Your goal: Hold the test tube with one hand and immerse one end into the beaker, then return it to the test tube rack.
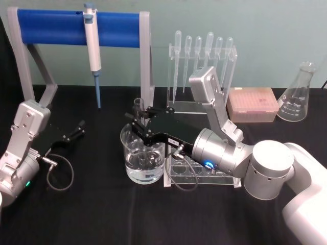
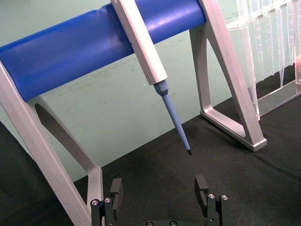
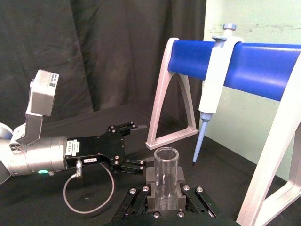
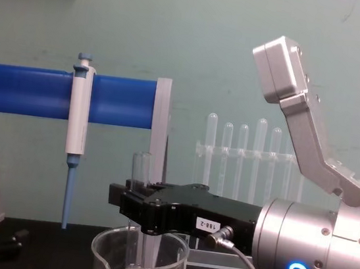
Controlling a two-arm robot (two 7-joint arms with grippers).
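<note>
Right gripper (image 1: 139,128) is clamped on the test tube (image 1: 138,106), gripping it around mid-length; the tube stands upright with its open rim above the fingers. The right arm comes in from the robot's right, with the forearm about level and pointing to the robot's left. Its silver wrist with the lit blue ring sits over the clear test tube rack (image 1: 204,178), and the camera bracket angles up and back above the wrist. The black gripper body stretches out over the beaker (image 1: 134,168), which stands on the black table (image 1: 102,214) touching or just beside the rack's left end and has clear liquid in it. The tube's lower part goes down inside the beaker mouth; can't tell if the tip is in the liquid. In the right wrist view the tube sits squarely between the two dark pads (image 3: 150,176). Left gripper (image 1: 77,130) is low over the table on the robot's left, well apart from the beaker, fingers spread and holding nothing, pointing towards the blue-bar stand (image 1: 51,28) where the pipettor (image 1: 93,46) hangs.
</note>
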